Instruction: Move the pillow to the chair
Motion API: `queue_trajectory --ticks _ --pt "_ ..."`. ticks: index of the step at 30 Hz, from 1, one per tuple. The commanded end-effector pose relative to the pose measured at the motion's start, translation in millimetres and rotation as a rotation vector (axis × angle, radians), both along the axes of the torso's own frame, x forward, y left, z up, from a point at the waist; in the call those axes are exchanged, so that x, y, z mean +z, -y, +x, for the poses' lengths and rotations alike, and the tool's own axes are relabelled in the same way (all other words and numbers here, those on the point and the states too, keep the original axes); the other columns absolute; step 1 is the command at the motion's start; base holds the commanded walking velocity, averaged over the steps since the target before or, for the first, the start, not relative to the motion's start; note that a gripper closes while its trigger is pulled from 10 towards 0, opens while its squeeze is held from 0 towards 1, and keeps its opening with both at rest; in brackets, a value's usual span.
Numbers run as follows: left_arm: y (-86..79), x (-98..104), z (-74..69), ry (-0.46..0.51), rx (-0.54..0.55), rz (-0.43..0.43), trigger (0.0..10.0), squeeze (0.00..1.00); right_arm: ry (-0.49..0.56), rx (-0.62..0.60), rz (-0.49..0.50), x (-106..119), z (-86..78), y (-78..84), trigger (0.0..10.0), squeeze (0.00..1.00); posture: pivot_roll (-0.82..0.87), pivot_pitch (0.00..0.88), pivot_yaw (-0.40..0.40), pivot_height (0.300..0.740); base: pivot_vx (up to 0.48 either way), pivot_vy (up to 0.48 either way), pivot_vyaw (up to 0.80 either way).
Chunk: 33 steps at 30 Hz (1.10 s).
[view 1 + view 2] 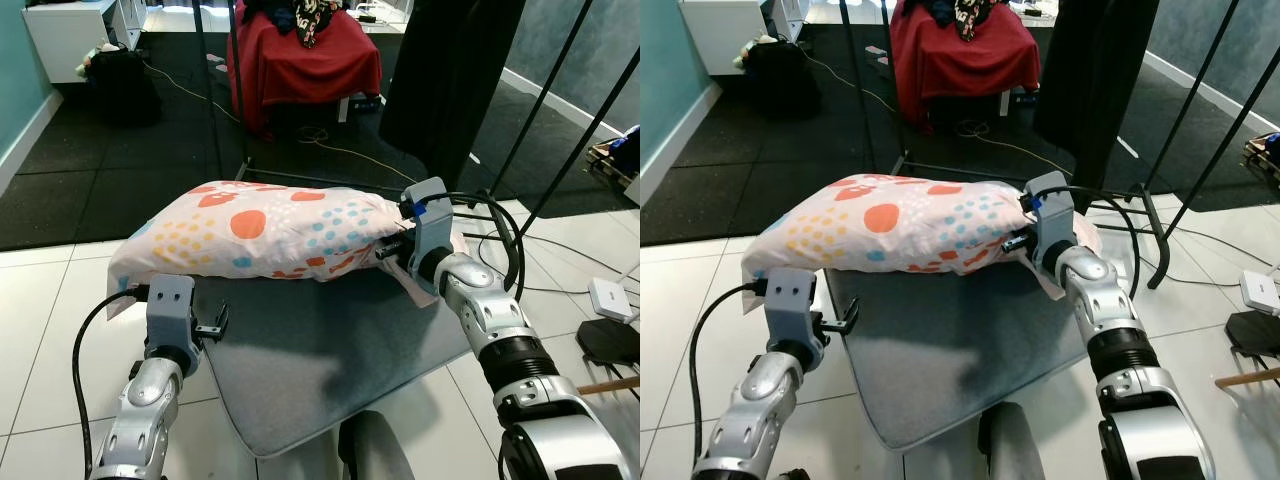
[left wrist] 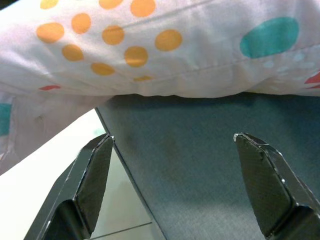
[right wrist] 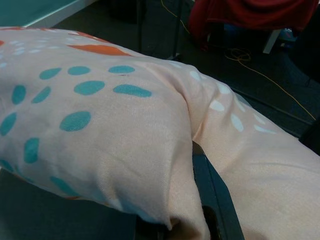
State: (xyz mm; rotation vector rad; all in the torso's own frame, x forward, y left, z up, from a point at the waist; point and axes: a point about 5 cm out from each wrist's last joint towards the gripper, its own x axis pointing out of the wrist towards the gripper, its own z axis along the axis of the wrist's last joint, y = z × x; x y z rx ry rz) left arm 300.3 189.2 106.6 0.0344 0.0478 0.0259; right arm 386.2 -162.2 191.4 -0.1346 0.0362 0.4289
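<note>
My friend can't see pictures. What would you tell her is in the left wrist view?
A pale pillow with orange and teal dots lies on a grey chair seat, its end hanging past the seat's edge over white floor. The left tool is open just short of it, its two black fingers spread wide.

Even, bright indoor light, soft shadows, sharp head views, slightly soft close-up wrist views.

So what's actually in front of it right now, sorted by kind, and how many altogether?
Pillows: 1, spotted pillow lying along the grey seat's far edge
Seats: 1, grey seat
Robot grippers: 2, left gripper with jaws open near the pillow, right gripper at the pillow's end
Red-draped furniture behind: 1
Total: 5
</note>
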Motion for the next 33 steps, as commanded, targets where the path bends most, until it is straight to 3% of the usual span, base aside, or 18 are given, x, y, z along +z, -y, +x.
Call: queue_trajectory --ticks 1,9,12,17,23,33 --pt "-2.3 -5.7 0.1 -0.018 0.014 -0.009 10.0 0.0 0.079 0.011 0.056 23.1 2.0 -3.2 0.0 0.0 -0.18 0.023 -0.058 0.47 0.0 0.0 0.0" --pt "-15.6 -8.0 -0.8 -0.028 0.051 0.031 10.0 0.0 0.066 0.018 0.071 19.8 -0.1 -6.7 0.0 0.0 -0.18 0.023 -0.058 0.495 0.0 0.0 0.0" --pt "-31.6 -12.3 -11.2 -0.045 0.088 0.062 10.0 0.0 0.059 0.019 0.102 21.9 -0.2 -4.9 0.0 0.0 -0.18 0.022 -0.061 0.51 0.0 0.0 0.0" --pt "-34.9 -13.6 -18.9 -0.054 0.094 0.085 10.0 0.0 0.036 0.059 0.119 18.5 -3.8 -9.3 0.0 0.0 -0.18 0.03 -0.062 0.52 0.0 0.0 0.0" --pt "-35.3 -16.0 -32.1 -0.071 0.117 0.097 10.0 0.0 -0.073 0.173 0.151 -11.5 -26.4 -27.4 0.0 0.0 -0.17 0.039 -0.072 0.54 -0.169 0.0 0.0" --pt "-33.4 -15.3 -41.1 -0.06 0.11 0.093 10.0 0.0 -0.147 0.196 0.162 -35.0 -47.0 -33.0 0.0 0.0 -0.16 0.045 -0.069 0.56 -0.138 0.0 0.0"
